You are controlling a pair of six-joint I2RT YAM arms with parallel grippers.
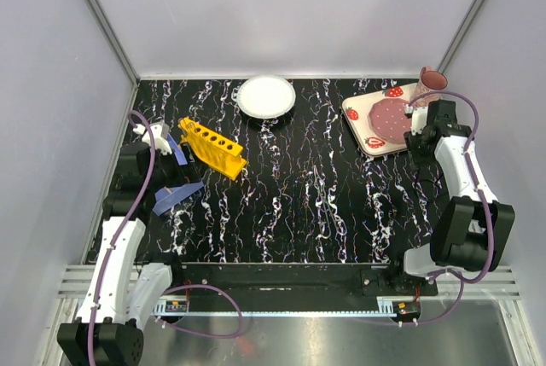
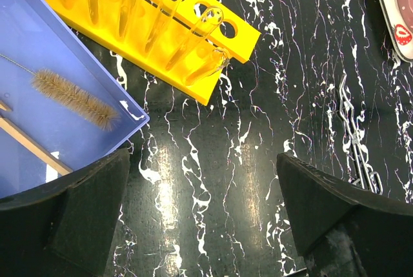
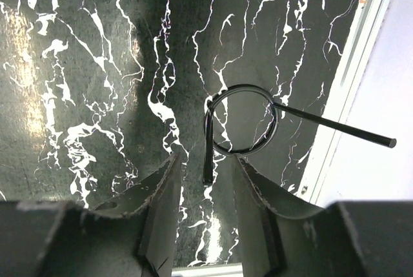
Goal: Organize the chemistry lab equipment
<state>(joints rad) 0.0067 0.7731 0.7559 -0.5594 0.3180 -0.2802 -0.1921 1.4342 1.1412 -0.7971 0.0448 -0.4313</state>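
Note:
The yellow rack (image 2: pixel 216 54) lies on the black marbled table with several clear tubes (image 2: pixel 164 15) in its holes; it also shows in the top view (image 1: pixel 213 148). A brown brush (image 2: pixel 74 96) and a pale wooden stick (image 2: pixel 32 143) lie in a blue tray (image 2: pixel 39 38). Thin metal rods (image 2: pixel 355 138) lie on the table to the right. My left gripper (image 2: pixel 203 186) is wide open and empty above bare table. My right gripper (image 3: pixel 206 167) is open, its fingertips on either side of the tail end of a dark metal ring-shaped rod (image 3: pixel 271 128), apart from it.
A round white plate (image 1: pixel 265 95) sits at the back centre. A strawberry-printed tray (image 1: pixel 382 119) with a pink cup (image 1: pixel 431 83) is at the back right, beside my right arm. The table's right edge and white wall (image 3: pixel 361 70) are close to the ring rod.

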